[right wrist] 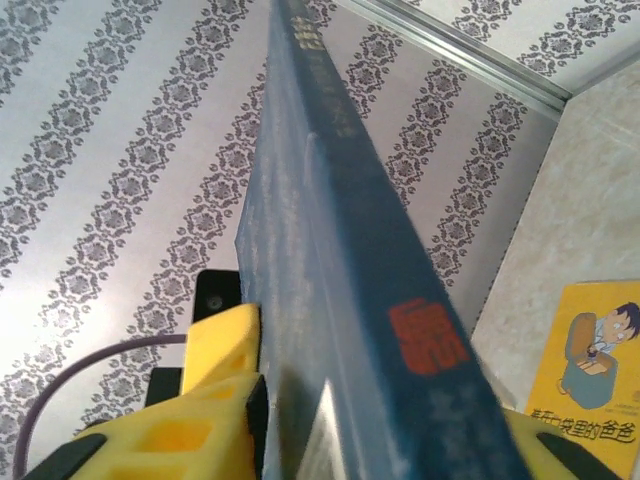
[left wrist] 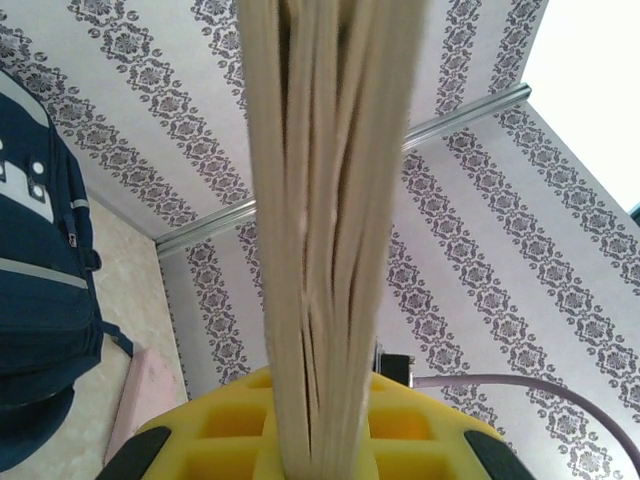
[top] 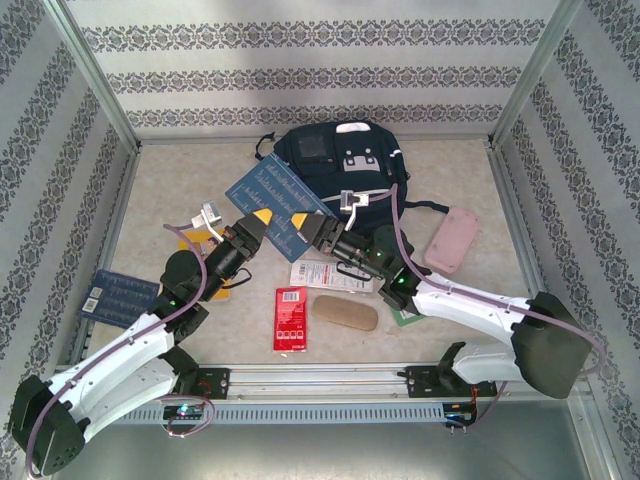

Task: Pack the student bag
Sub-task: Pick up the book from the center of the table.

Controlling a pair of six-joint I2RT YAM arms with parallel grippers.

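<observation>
Student bag (top: 300, 135), one; left end effector (top: 262, 222) clamps one blue book, right end effector (top: 310, 228) is still closing on it (top: 283, 188).

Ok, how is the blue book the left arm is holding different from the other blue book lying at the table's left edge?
The held blue book is held above the table, cover up, in front of the student bag, gripped by the left gripper, with the right gripper still closing on it. The other blue book lies flat by the table's left edge, untouched. The held one also looks bigger from above. Both have blue covers with pale patterned rows.
</observation>
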